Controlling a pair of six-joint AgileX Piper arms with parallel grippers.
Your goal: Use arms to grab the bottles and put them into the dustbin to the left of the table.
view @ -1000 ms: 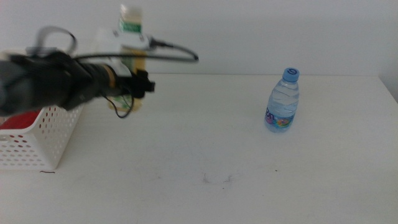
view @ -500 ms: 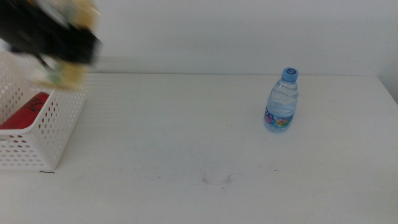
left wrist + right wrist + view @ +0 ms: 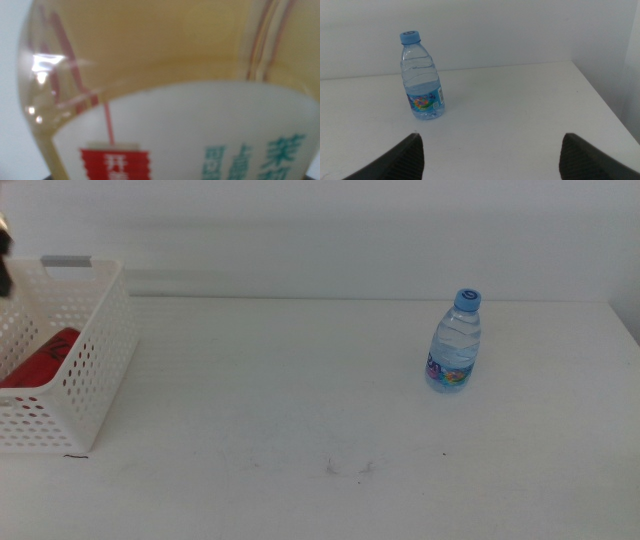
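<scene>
Middle view: water bottle (image 3: 455, 342) stands upright, alone on the right half of the table (image 3: 300, 400), well apart from the basket (image 3: 95, 370) at the left edge. A red can (image 3: 40, 358) already lies inside the basket. Only a dark sliver of the left arm shows at the left border above the basket, placed so a release would fall into it.

Left wrist view: tea bottle (image 3: 165, 85) fills the frame, yellow liquid above a white label with red and green print. The jaws are hidden, so their state cannot be told; the bottle sits so close that it is probably pinched between them.

Right wrist view: right gripper (image 3: 490, 155) waits high over the table, jaws spread wide, the water bottle (image 3: 421, 77) ahead and untouched — likely next.
</scene>
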